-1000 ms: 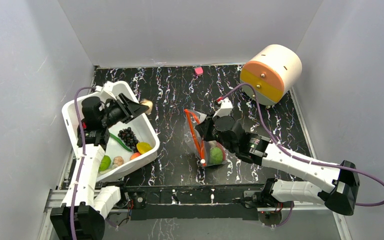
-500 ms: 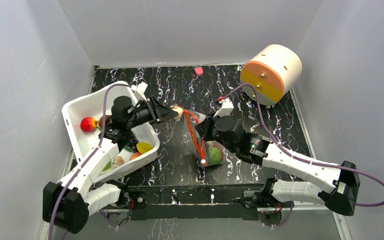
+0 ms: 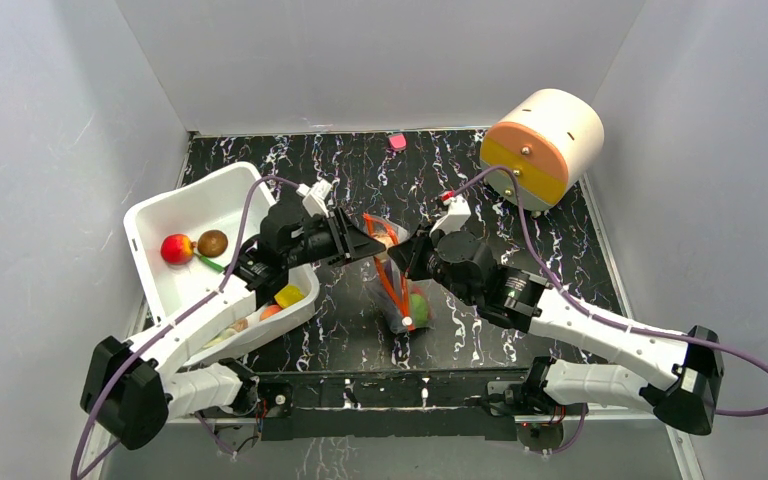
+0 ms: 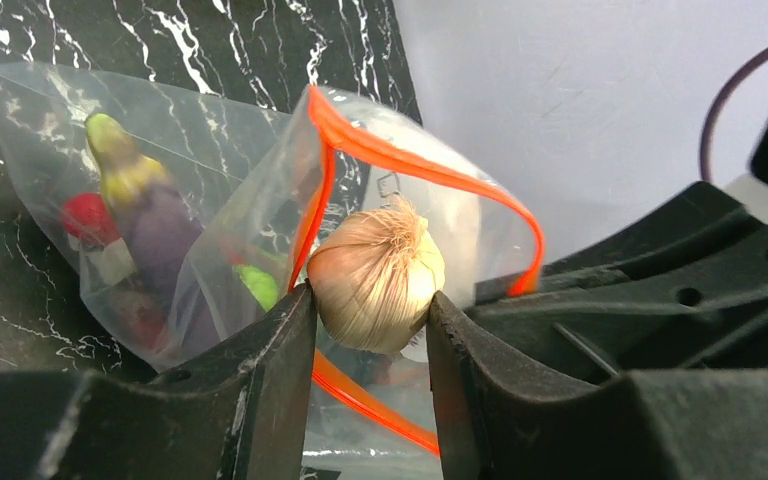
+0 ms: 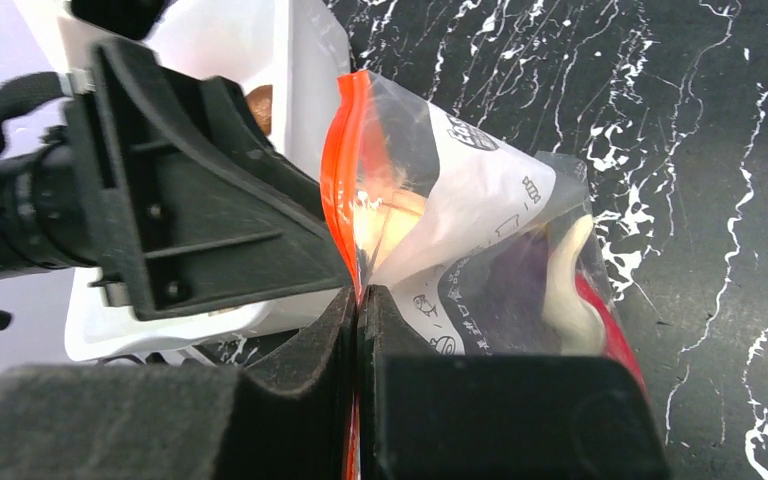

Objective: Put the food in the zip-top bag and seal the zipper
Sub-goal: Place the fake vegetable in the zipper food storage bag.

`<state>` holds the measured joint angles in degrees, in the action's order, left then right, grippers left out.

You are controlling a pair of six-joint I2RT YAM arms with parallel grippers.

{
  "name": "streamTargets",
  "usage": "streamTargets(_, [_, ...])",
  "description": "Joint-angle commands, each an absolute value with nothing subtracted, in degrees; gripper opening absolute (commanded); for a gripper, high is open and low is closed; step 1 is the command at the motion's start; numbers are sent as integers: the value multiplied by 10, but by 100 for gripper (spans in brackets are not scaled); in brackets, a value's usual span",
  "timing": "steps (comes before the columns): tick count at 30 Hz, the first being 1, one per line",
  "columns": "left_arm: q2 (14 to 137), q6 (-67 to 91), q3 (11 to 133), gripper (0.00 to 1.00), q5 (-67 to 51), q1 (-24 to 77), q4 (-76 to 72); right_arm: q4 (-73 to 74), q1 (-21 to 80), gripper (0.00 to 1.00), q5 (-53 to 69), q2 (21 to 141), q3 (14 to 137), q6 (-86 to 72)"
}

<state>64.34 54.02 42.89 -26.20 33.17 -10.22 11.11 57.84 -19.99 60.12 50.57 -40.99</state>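
1. My left gripper (image 4: 370,298) stands part-open, its jaws pressed on both sides of a tan, garlic-like bulb (image 4: 378,262).
2. My right gripper (image 5: 358,298) is closed tight on the orange zipper (image 5: 340,150), pinching that edge and holding the bag (image 5: 480,200) with its mouth up.
3. What changed: within 1 second the left arm swung from over the tub (image 3: 160,212) across to the bag mouth, carrying the bulb. The right grip never let go, and the bag now stands a little more upright beside it.
4. My read: the bulb is just inside the bag's mouth. Next I need to open the jaws and let it drop into the bag. More food waits in the tub, so sealing is still some way off.
5. The left wrist view alone shows the bulb framed by the open orange loop. It also shows an eggplant (image 4: 155,222), a green fruit (image 4: 256,286) and a red piece (image 4: 86,216) already in the bag.
6. The right wrist view best shows the pinch on the strip and the bag's white label (image 5: 490,190).
7. The top view best shows the tub's contents, including an apple (image 3: 174,248). It hardly shows the bulb.
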Motion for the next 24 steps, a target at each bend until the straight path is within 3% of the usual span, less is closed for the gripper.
streamTargets(1, [657, 535, 442, 19, -234, 348, -100, 51, 577, 0, -186, 580, 512, -418])
streamTargets(18, [665, 501, 459, 52, -194, 368, -67, 48, 577, 0, -179, 568, 491, -419])
streamTargets(24, [654, 489, 467, 56, -183, 368, -49, 51, 577, 0, -186, 570, 493, -417])
